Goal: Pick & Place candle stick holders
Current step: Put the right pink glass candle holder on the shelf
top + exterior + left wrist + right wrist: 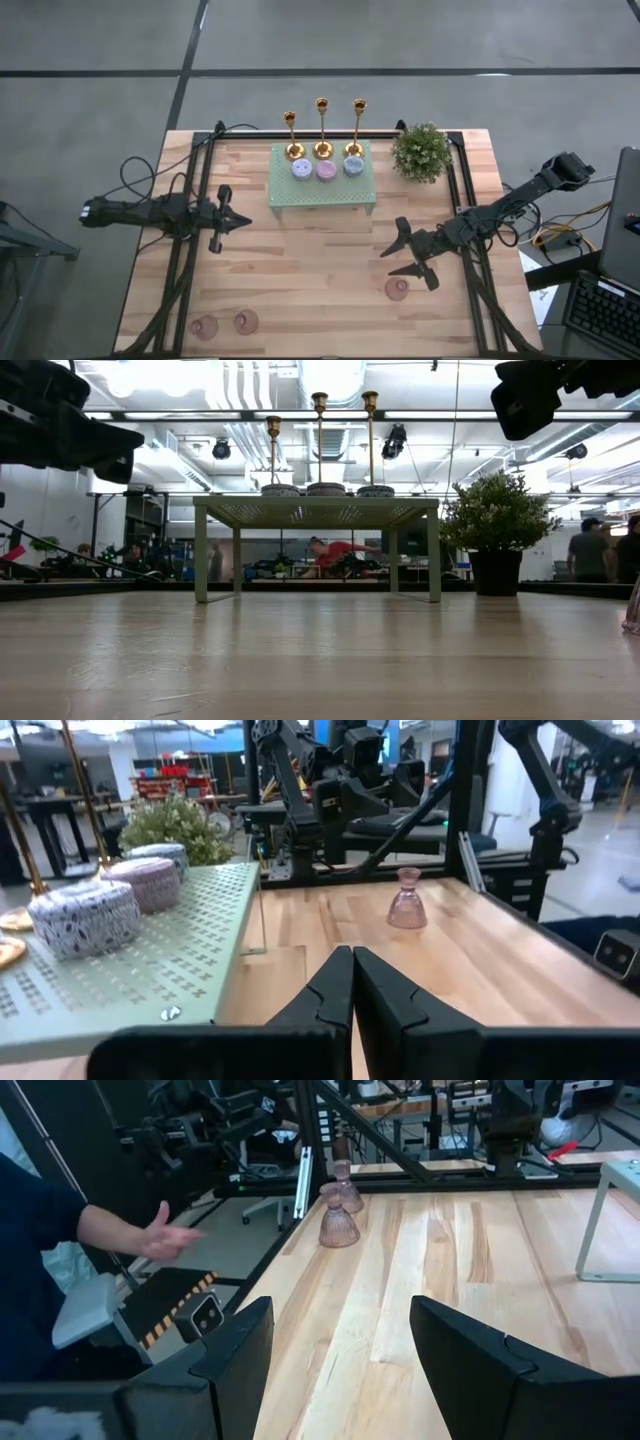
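Note:
Three gold candlesticks [322, 125] stand by their round bases along the far edge of the pale green stand [322, 190], with three small round holders [326, 169] in front of them; these also show in the left wrist view [85, 915]. One pink cup-like holder [397, 288] stands on the table at the near right, and two more [225, 323] stand at the near left, also seen in the right wrist view [339, 1223]. My left gripper [245, 221] is shut and empty, left of the stand. My right gripper [387, 261] is open and empty, just beyond the near-right pink holder.
A bushy potted plant [421, 152] stands at the far right beside the stand. A person's hand [160, 1237] reaches out beyond the table's near edge. Bare wood [310, 270] lies between the two grippers and the near edge.

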Tool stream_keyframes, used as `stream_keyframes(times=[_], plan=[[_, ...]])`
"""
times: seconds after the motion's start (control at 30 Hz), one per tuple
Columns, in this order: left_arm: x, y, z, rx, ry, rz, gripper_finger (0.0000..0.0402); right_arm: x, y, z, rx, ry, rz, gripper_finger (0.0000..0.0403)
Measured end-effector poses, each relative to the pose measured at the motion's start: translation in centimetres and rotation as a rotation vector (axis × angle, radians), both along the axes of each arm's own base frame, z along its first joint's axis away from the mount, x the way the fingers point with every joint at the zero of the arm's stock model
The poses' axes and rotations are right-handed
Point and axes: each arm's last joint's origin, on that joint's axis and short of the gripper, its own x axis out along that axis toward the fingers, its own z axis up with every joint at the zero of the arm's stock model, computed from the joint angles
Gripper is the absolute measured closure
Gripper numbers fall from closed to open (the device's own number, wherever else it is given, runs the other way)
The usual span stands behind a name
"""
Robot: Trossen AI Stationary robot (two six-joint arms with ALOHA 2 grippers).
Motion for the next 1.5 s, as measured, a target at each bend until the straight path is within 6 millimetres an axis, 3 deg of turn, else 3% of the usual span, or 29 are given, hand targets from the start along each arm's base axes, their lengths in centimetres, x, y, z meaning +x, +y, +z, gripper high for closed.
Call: stream_keyframes(times=[0.4,0.73,0.9,1.1,1.3,1.5], plan=[[0.0,0.0,0.1,-0.126,0.011,0.006,0.0387,0.0,0.0,0.0,0.001,0.004,-0.007,0.0175],[0.0,0.0,0.1,-0.128,0.011,0.008,0.0387,0.1,0.0,0.2,-0.012,0.031,-0.007,0.0175],[0.0,0.0,0.1,-0.128,0.010,0.007,0.0387,0.5,0.4,1.0,-0.032,0.146,-0.013,0.0175],[0.0,0.0,0.1,-0.128,0.011,0.007,0.0387,0.3,1.3,3.6,-0.070,0.220,0.028,0.0175],[0.0,0.0,0.1,-0.127,0.011,0.007,0.0387,0.0,2.2,5.9,-0.043,0.445,-0.002,0.0175],[0.0,0.0,0.1,-0.127,0.011,0.006,0.0387,1.0,4.8,5.6,-0.061,0.600,0.007,0.0175]])
